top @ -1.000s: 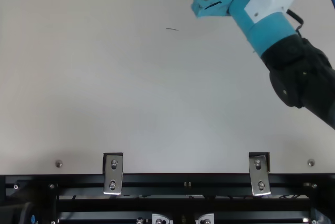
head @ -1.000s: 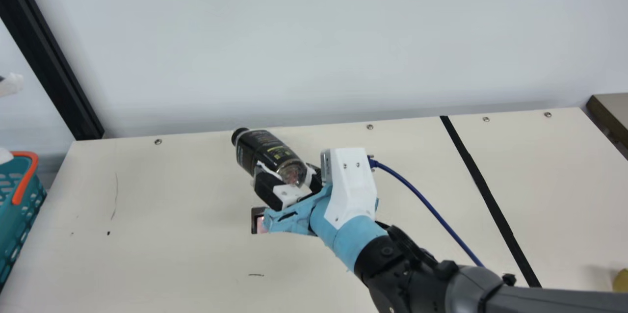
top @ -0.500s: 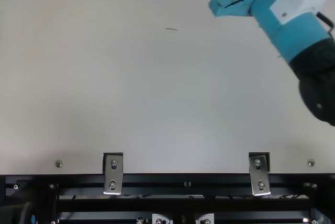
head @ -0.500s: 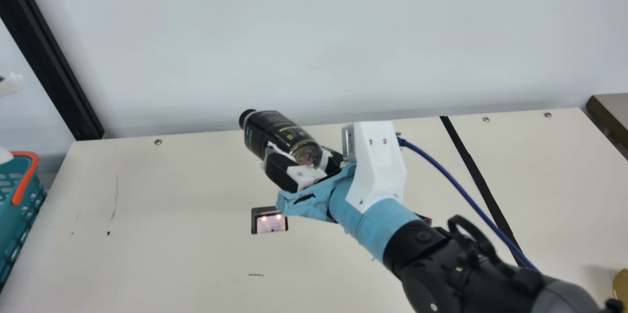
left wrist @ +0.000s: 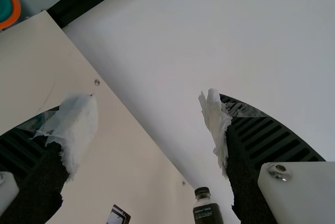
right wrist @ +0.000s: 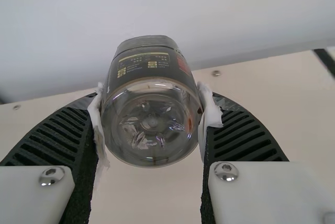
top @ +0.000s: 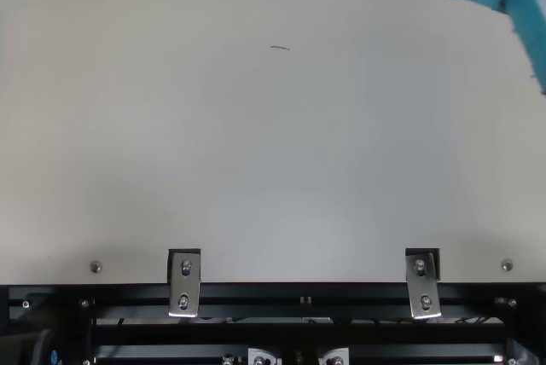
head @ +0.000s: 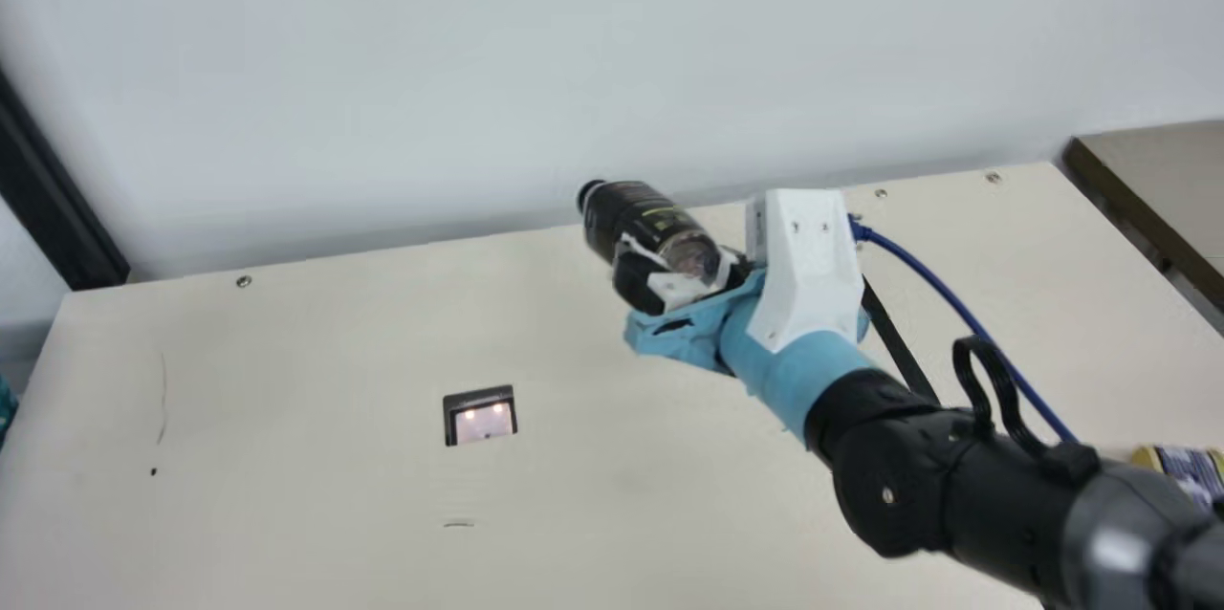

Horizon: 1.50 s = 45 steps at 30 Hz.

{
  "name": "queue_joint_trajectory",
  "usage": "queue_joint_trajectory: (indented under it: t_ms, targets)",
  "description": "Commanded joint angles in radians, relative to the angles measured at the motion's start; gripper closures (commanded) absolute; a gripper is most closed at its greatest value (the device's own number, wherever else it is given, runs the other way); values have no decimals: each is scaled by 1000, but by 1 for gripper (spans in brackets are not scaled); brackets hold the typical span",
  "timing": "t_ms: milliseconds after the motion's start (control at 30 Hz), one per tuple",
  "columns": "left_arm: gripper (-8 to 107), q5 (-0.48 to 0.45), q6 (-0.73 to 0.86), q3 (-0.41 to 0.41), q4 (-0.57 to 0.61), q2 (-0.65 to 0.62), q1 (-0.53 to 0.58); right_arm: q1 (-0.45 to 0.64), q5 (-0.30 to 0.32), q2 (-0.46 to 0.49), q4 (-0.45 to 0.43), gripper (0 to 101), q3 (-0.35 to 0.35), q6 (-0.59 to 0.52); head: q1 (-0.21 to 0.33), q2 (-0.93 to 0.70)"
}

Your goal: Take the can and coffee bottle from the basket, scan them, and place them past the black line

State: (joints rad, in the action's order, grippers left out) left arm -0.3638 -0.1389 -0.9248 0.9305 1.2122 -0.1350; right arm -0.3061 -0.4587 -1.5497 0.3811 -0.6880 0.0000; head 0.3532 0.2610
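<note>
R end effector clamped on coffee bottle, 1 finger each side, gripping nr the base; main view has the cap pointing approx 10 o'clock, body tilted, apparently held clear of the surface. L end effector: fingers apart, nothing btwn them.

Outward from bottle, main view clock (12 = top): scanner at 7 o'clock, well apart; black line at 4 o'clock, partly behind R arm; can also 4 o'clock, farther out, past the line; basket btwn 8 & 9, at view's edge. Blue cable runs off the R wrist toward 4 o'clock.

Step in hand, prob.: carry bottle over the line & set down. Whether scan registered, can't tell; confirm 1st if poss. Keep grip firm but not crushing, since clear plastic may flex & the hold is only at the base end, so neck could swing. Stay high crossing the line, then level or upright it b4 lowering, pick a spot apart from can so it isn't knocked. Lower slow, release only once fully supported, back off straight; watch for roll if laid on its side, & cable snag.
</note>
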Motion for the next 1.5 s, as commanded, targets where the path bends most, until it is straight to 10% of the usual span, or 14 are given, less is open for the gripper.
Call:
queue_joint_trajectory:
  t_ms: [0,567,1467]
  targets:
    - [9,0,0,0,0,0,0,22,-80,-4,69,101,28,-67,-2,38]
    - [9,0,0,0,0,0,0,143,-394,25,320,101,219,-245,7,322]
    - [9,0,0,0,0,0,0,432,-638,-246,254,101,327,-332,7,322]
